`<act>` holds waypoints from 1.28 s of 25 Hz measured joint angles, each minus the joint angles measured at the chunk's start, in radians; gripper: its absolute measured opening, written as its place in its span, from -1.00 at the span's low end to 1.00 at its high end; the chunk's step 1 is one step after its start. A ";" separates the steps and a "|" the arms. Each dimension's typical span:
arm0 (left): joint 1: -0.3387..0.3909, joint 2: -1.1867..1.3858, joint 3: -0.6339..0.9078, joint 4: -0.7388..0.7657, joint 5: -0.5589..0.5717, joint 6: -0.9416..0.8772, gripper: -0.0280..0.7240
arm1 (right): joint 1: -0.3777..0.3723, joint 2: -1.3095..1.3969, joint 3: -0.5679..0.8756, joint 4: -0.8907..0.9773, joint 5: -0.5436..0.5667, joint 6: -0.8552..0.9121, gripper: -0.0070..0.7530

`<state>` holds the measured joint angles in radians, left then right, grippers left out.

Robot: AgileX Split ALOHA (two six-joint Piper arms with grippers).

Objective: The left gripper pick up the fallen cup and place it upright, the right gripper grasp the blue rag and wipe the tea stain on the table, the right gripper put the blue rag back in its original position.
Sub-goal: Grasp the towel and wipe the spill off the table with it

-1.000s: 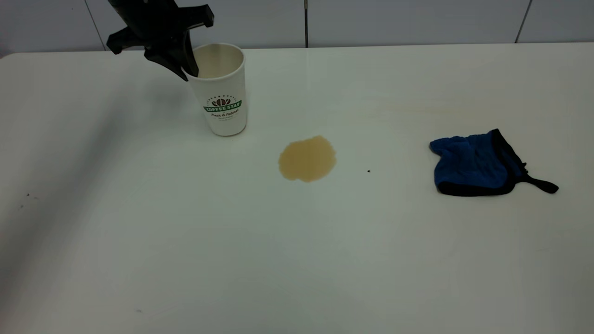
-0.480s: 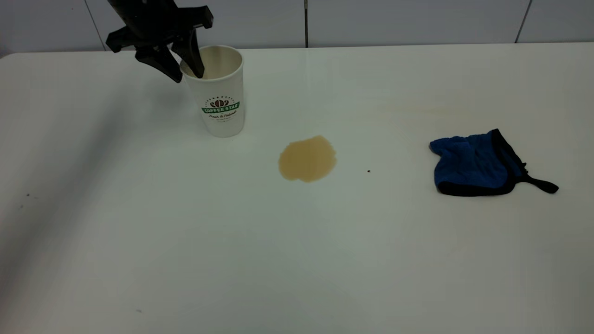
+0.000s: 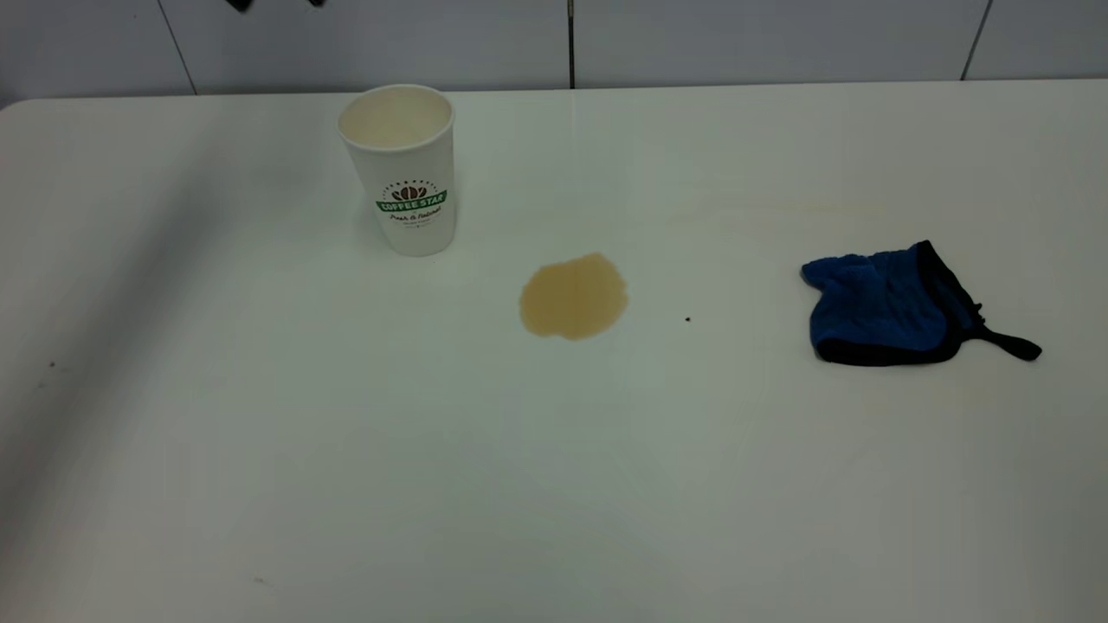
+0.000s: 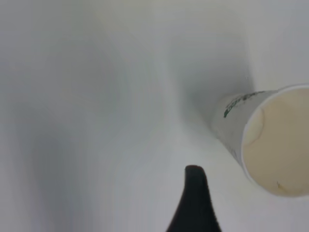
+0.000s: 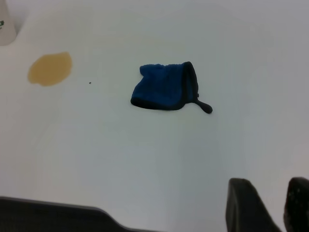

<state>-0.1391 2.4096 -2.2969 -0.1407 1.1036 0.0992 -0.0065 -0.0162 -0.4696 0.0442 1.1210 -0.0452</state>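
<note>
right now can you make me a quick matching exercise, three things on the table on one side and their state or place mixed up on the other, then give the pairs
Things:
1. cup
2. tea stain
3. blue rag

States or places:
A. crumpled cloth lying at the right of the table
B. standing upright, held by nothing
C. tan puddle, unwiped, between the other two

Pairs: 1-B, 2-C, 3-A

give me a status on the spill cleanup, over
Left gripper clear above the cup, which stands upright. Right gripper high over the table, blue rag untouched. Tea stain unwiped, nothing in the way.
</note>
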 joint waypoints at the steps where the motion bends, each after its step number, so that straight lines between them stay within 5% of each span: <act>1: 0.000 -0.018 -0.021 0.018 0.033 0.001 0.70 | 0.000 0.000 0.000 0.000 0.000 0.000 -0.36; 13: -0.005 -0.251 -0.004 0.150 0.064 -0.024 0.12 | 0.000 0.000 0.000 0.000 0.000 0.000 -0.36; 32: -0.008 -1.132 1.072 0.222 0.064 -0.164 0.00 | 0.000 0.000 0.000 0.000 0.000 0.000 -0.36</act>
<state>-0.1468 1.2771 -1.2245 0.0812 1.1679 -0.0649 -0.0065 -0.0162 -0.4696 0.0442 1.1210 -0.0452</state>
